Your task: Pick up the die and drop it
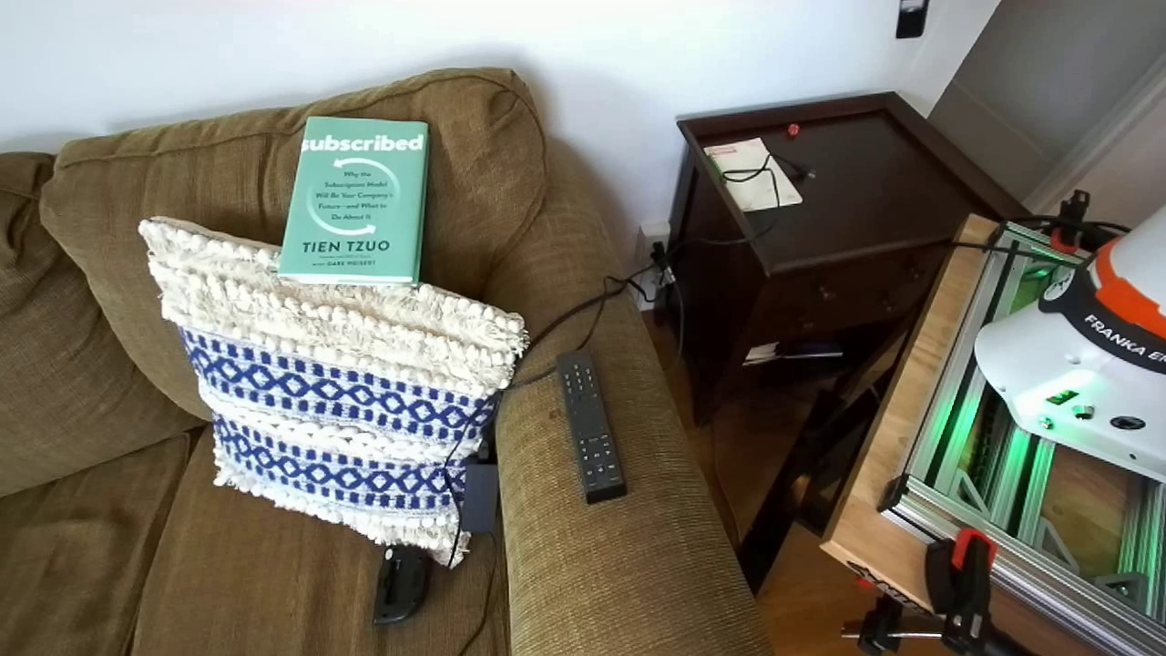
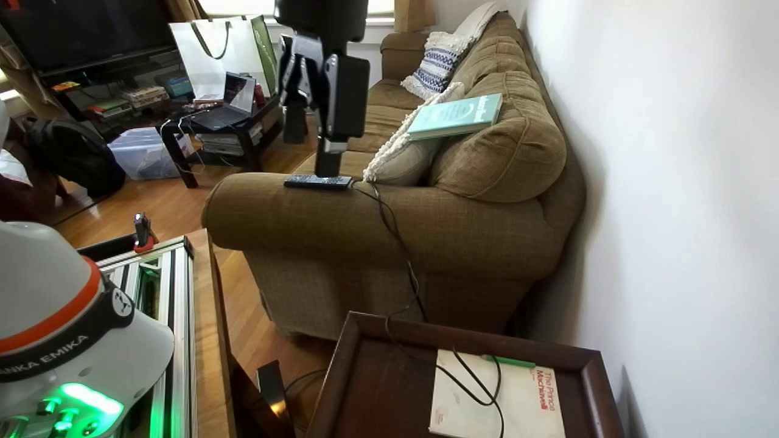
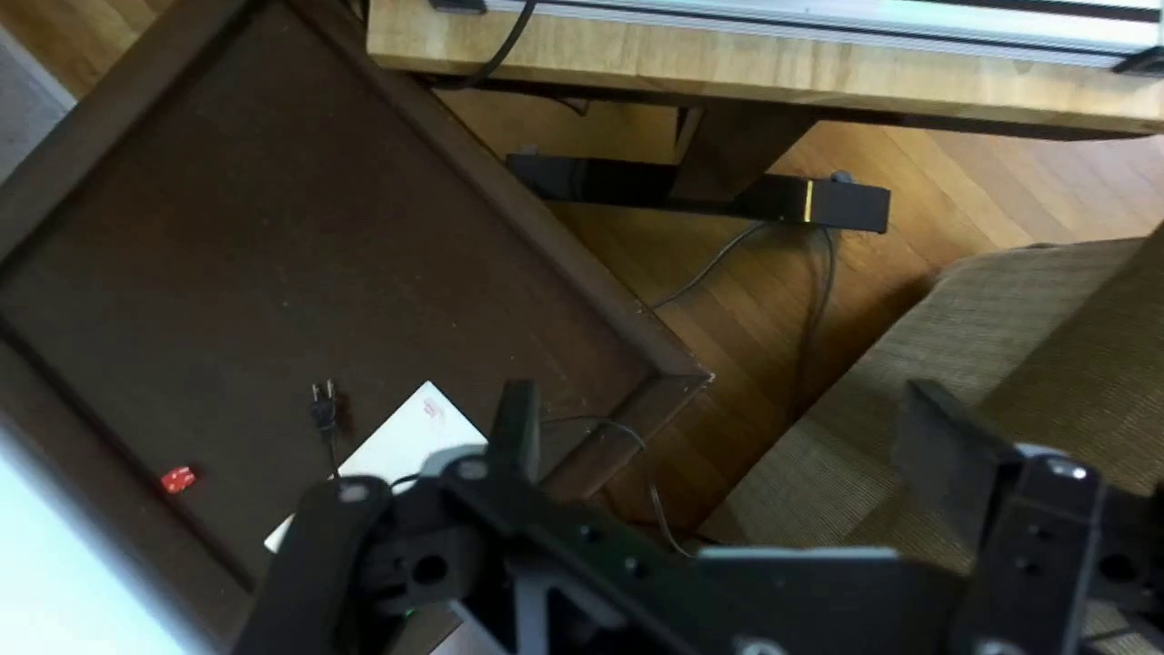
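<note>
Your gripper (image 2: 311,143) points down, jaws apart, in an exterior view. A remote (image 2: 317,182) lies on the brown sofa (image 2: 462,231) armrest (image 2: 274,207), a green book (image 2: 456,115) rests on a fringed pillow (image 2: 405,163), and a black cable (image 2: 485,404) crosses a pale book (image 2: 517,395) on the dark table (image 2: 383,401).

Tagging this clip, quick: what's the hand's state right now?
Hand: open, holding nothing; the die lies on the nightstand.

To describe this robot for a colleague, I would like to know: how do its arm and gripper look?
The arm's visible base is white and rounded, with an orange band, a black band lettered FRANKA EMIKA, a round logo and green lights. The gripper is mostly black and angular, with jointed fingers and grey metallic parts.
</note>
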